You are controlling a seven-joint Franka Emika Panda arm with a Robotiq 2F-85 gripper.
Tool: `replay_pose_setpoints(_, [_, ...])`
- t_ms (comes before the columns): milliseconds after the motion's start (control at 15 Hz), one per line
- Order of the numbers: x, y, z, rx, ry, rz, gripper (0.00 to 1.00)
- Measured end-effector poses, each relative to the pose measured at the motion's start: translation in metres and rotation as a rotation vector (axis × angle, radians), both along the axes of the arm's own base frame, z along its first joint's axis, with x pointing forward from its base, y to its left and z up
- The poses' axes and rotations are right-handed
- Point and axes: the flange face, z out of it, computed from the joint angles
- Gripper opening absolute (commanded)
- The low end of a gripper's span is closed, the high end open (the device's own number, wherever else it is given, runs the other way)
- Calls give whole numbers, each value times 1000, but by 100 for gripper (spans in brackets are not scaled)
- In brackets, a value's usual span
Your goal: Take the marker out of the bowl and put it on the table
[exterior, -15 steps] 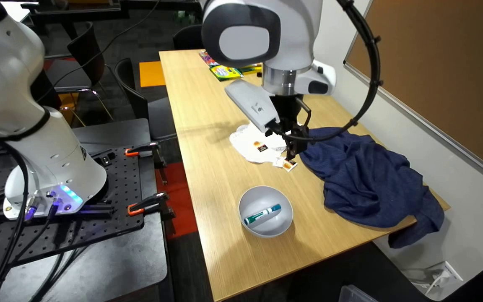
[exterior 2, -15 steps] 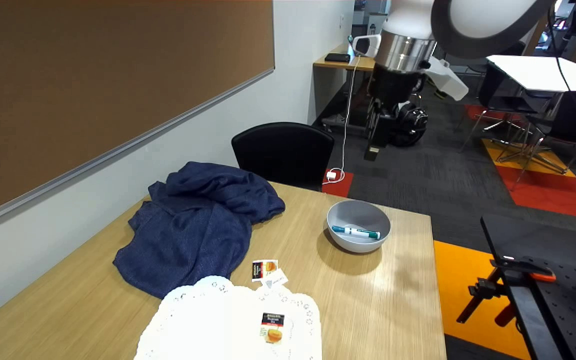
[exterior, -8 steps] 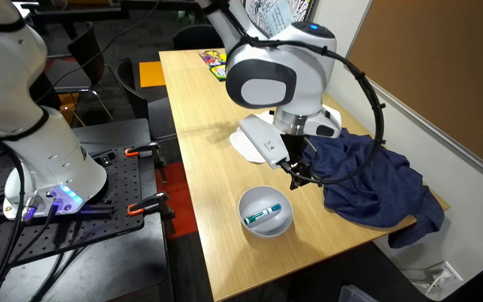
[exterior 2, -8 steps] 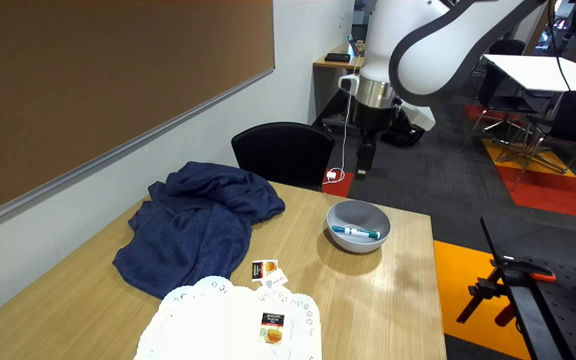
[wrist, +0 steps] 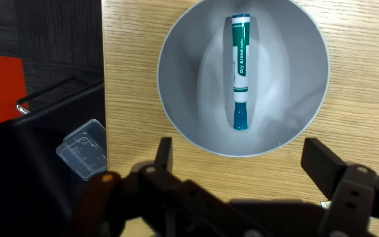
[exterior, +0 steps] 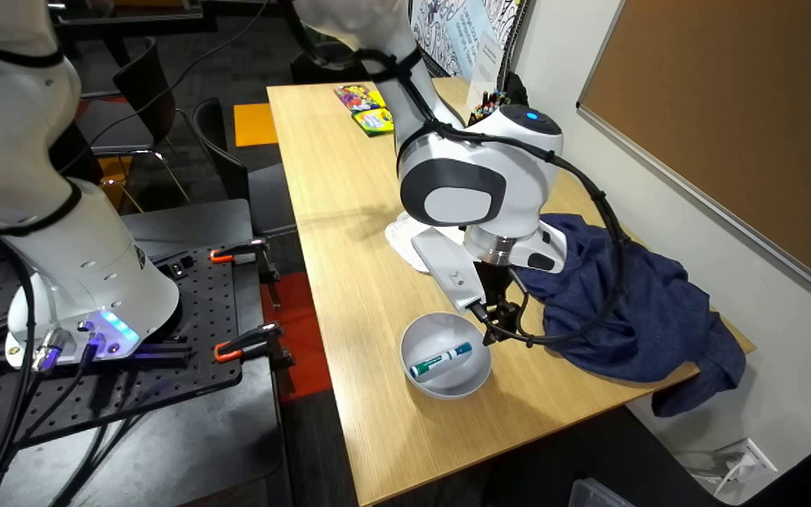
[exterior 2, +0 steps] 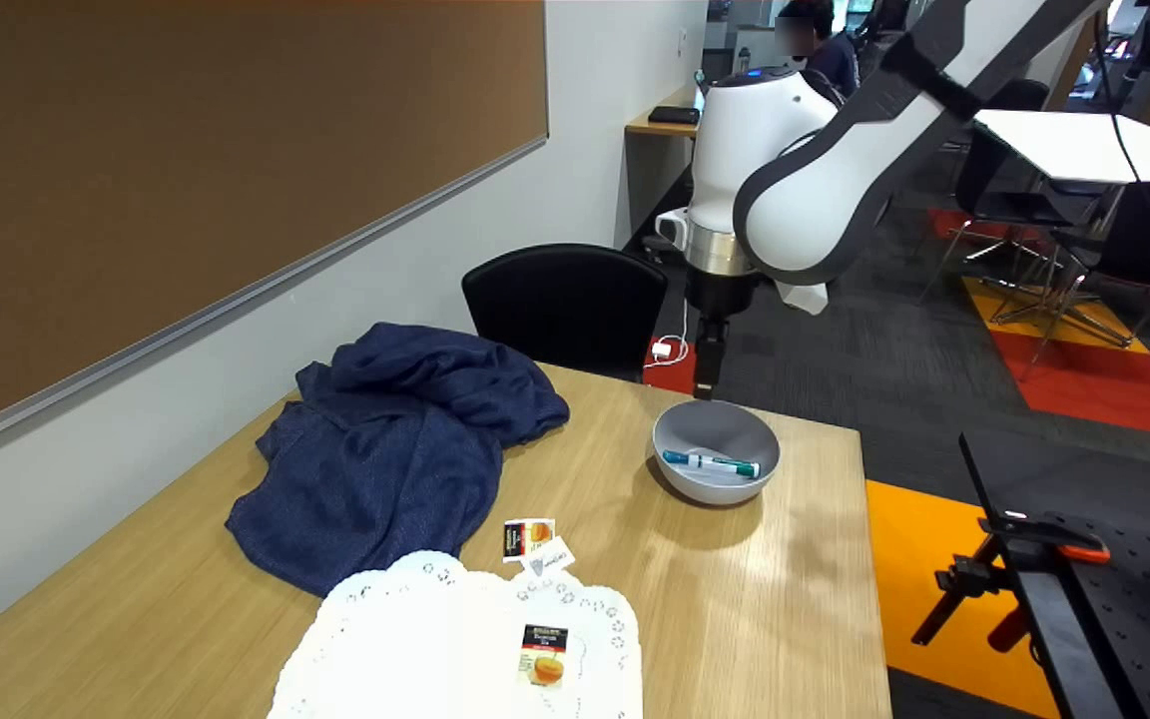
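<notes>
The teal-green and white marker (exterior: 441, 359) lies in the pale grey bowl (exterior: 441, 329) on the light wooden table (exterior: 349, 303). An exterior view also shows the marker (exterior 2: 711, 463), the bowl (exterior 2: 715, 494) and the table (exterior 2: 735, 619). In the wrist view the marker (wrist: 241, 65) points lengthwise toward my gripper (wrist: 238, 144), cap end nearer, inside the bowl (wrist: 183, 82). My gripper is open and empty, its fingers wide apart. In the exterior views the gripper (exterior: 491, 336) (exterior 2: 705, 387) hangs pointing down, above and beside the bowl's rim, apart from the marker.
A navy cloth (exterior: 610, 303) lies by the wall side. A white doily (exterior 2: 435, 639) holds a tea packet (exterior 2: 543, 654), with more packets (exterior 2: 528, 539) beside it. A black chair (exterior 2: 565, 310) stands at the table's end. A pen cup (exterior: 486, 109) and colourful packs (exterior: 374, 121) stand farther along.
My gripper has come down and moved toward the bowl, from high above the doily side in an exterior view to near the rim. The marker and bowl have not moved.
</notes>
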Motion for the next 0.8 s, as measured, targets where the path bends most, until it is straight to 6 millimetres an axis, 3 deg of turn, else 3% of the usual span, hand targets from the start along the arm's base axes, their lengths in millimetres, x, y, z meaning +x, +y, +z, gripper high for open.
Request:
replay_pose_setpoints(400, [-1, 7, -6, 1, -1, 30, 100])
replay_pose_setpoints(800, [-15, 16, -38, 17, -20, 65, 100])
